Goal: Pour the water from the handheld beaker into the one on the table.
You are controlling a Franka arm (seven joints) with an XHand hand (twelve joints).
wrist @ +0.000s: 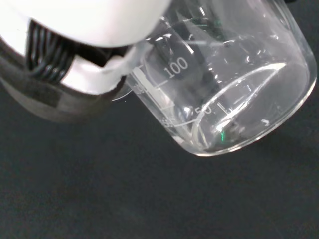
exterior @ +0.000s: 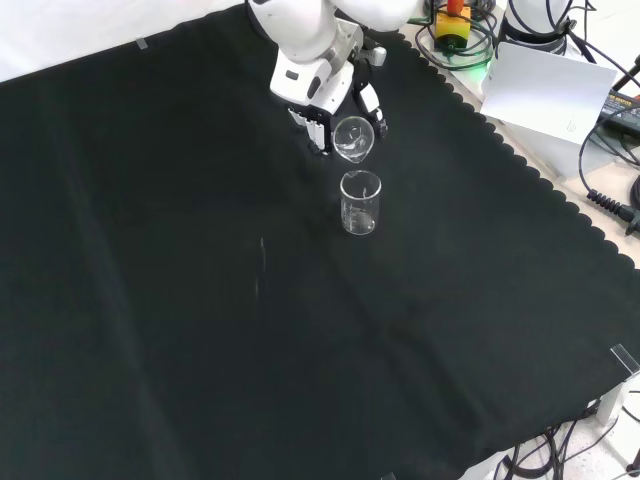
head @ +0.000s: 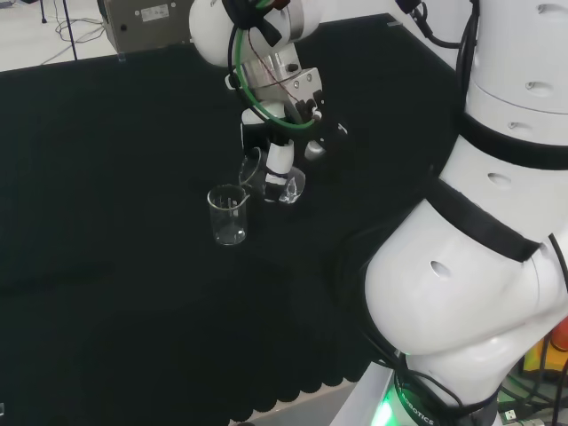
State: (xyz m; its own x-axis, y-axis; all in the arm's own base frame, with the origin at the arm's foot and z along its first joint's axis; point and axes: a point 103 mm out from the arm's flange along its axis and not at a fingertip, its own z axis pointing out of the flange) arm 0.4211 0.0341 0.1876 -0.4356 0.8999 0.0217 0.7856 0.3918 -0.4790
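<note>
My hand (head: 280,160) is curled round a clear glass beaker (head: 266,177) and holds it tilted, its mouth leaning toward a second clear beaker (head: 227,214) that stands upright on the black cloth. In the front view the held beaker (exterior: 353,137) hangs just above and behind the standing beaker (exterior: 360,202), with the hand (exterior: 318,110) behind it. The wrist view shows the held beaker (wrist: 224,84) close up, tipped, with a little water pooled along its lower side near the base and a white part of the hand (wrist: 104,67) against its wall.
The black cloth (exterior: 200,300) stretches wide around both beakers. The arm's white links (head: 479,248) rise at the right of the head view. A grey box (head: 146,22) sits beyond the cloth's far edge, and cables and gear (exterior: 560,60) lie off its scalloped edge.
</note>
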